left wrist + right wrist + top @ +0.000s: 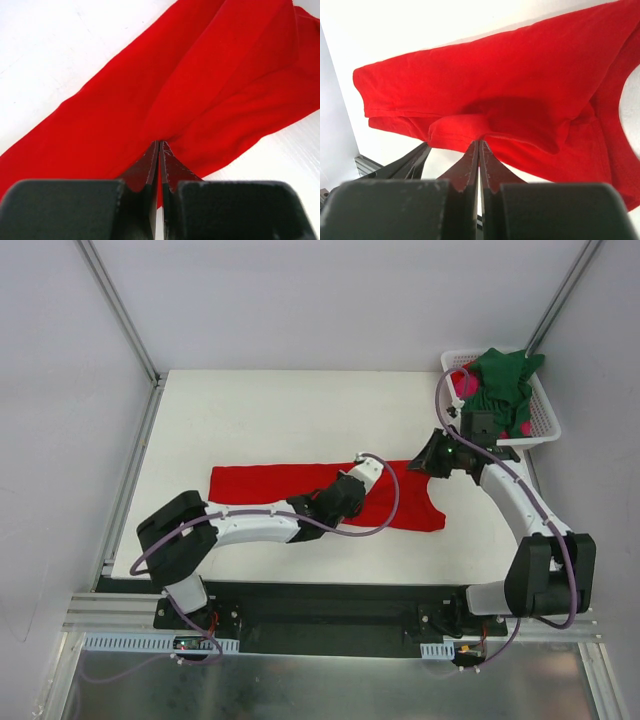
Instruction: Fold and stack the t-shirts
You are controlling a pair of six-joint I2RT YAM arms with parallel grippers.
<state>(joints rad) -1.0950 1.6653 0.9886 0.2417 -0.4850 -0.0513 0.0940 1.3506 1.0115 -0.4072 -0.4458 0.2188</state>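
Red t-shirt (260, 483) stretches across the middle of the tabletop (300, 410), with your left gripper (159, 143) and right gripper (479, 142) each clamped tight on its cloth.

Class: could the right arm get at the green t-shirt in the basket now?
Probably yes: the green t-shirt sits uncovered in the basket just beyond the right gripper, though that is shut on the red t-shirt.
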